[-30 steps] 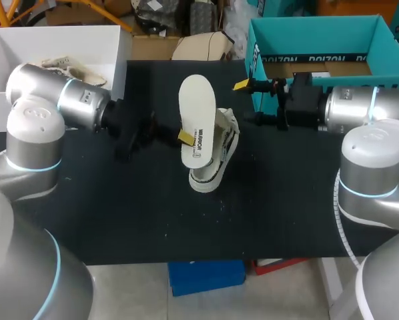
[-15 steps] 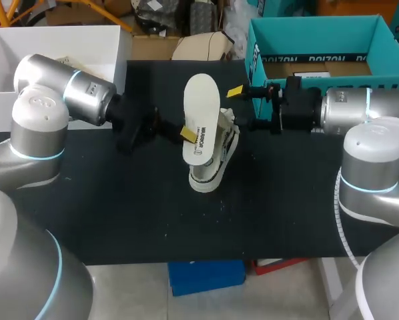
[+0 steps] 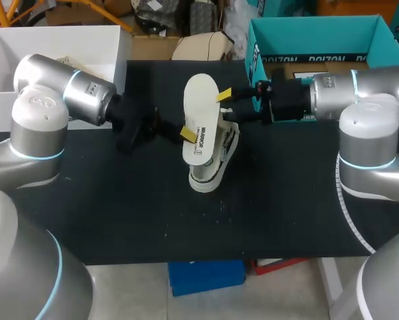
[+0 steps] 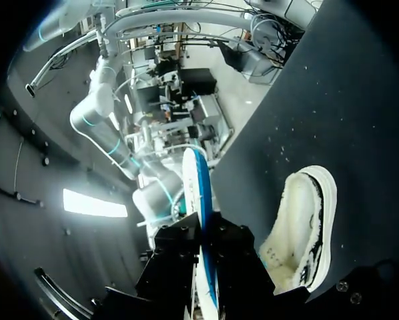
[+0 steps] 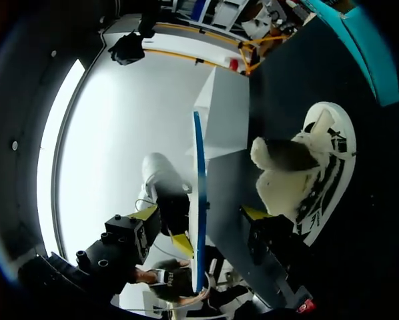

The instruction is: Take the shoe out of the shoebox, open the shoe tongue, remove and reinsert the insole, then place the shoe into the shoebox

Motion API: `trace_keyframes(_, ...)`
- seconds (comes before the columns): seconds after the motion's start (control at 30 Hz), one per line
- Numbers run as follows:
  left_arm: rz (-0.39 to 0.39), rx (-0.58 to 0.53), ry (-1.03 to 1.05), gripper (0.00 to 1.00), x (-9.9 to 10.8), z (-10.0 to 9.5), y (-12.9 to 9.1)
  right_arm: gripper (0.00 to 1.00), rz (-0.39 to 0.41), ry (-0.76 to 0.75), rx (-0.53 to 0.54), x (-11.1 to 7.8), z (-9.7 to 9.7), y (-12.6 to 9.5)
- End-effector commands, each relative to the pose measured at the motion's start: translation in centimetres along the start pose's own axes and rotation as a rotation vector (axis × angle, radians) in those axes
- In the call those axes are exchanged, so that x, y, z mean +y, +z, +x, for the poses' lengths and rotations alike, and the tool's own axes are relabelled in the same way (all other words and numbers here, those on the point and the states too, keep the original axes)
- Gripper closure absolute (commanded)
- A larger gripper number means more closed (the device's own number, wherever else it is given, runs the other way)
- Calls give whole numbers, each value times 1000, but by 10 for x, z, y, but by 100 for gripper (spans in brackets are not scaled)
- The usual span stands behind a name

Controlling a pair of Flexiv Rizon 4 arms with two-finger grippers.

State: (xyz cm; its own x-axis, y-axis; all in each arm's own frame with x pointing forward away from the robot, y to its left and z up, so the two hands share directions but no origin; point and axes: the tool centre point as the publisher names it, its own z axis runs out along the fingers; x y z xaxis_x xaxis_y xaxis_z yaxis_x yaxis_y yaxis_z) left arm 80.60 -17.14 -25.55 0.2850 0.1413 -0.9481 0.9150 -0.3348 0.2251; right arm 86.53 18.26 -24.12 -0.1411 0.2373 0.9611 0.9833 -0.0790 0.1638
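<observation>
The white insole [image 3: 201, 113] is held flat over the shoe [image 3: 221, 155] and is clamped in the left pincer [image 3: 186, 135], which grips it at its near half. The shoe is set on the black tabletop [image 3: 119, 213] about midway between the left and right edges, nearer the far edge; its pale fleecy lining is shown in both wrist views. The right pincer [image 3: 227, 109] is spread wide, with a finger placed on either side of the insole but not closed on it. A teal shoebox [image 3: 255, 53] is seen at the far right corner.

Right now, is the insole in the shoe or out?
Out. The left gripper holds the insole in the air, clear of the shoe.
</observation>
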Motion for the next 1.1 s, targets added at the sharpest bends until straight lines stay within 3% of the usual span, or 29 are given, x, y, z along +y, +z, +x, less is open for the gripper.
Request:
trace_keyframes(0.03,1,2,2,100,0,0,0,27,2,-2,-6,-3,0,12)
trace_keyframes(0.23,1,2,2,100,0,0,0,40,13,-3,-5,-9,0,21)
trace_keyframes(0.4,1,2,2,100,0,0,0,40,21,4,1,-12,0,29)
trace_keyframes(0.73,1,2,2,100,0,0,0,52,35,4,1,-11,1,37)
trace_keyframes(0.97,1,2,2,100,0,0,0,53,44,4,0,-8,1,42)
trace_keyframes(1.03,1,2,2,100,0,0,0,63,46,3,-1,-7,1,43)
trace_keyframes(1.1,1,2,2,100,0,0,0,100,46,3,-2,-7,1,43)
